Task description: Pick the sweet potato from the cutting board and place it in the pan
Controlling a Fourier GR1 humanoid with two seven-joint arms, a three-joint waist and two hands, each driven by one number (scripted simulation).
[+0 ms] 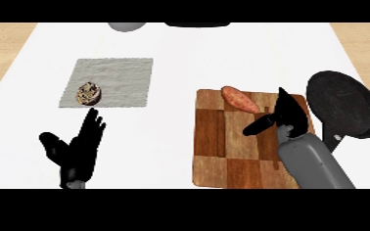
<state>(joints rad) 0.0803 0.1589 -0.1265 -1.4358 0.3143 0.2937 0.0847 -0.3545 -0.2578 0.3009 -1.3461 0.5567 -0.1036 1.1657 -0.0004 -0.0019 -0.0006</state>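
With our right hand (pixel 285 115) open beside the potato (pixel 239 99), we judge it stiff and tapered, best grasped at its thicker middle.

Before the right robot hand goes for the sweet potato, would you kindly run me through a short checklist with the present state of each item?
1. Sweet potato lies on the cutting board, uncovered: ok.
2. Right robot hand open, holding nothing: ok.
3. Right robot hand beside the sweet potato, not yet round it: ok.
4. Pan sits right of the board, nothing seen inside: ok.
5. Left robot hand open, resting away from the board: ok.
6. Fingers touching the sweet potato: cannot tell.
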